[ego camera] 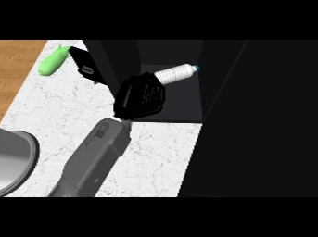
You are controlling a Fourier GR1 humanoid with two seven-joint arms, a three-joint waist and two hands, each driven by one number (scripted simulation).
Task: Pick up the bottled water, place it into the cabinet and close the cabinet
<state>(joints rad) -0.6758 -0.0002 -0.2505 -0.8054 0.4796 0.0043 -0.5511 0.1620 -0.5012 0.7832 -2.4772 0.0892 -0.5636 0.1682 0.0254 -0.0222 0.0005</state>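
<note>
White marbled desk is filling the left and middle of my head view, with a strip of wooden flooring showing past its far left edge. I am taking the cabinet as my landmark: it is standing as a big dark block over the right side of the desk, its open interior facing me. At the lower left, well apart from the cabinet, a grey rounded basin is cutting into the desk edge. My one visible grey forearm is coming up from the bottom toward the cabinet mouth; which arm it is I cannot say for certain. Its black hand is sitting at the cabinet opening, just short of the lower end of the bottled water, having let go of it. I am seeing the bottle lying tilted inside the cabinet, blue cap pointing up and right. Left of the cabinet, a green object is lying on the desk beside a dark angled panel.
</note>
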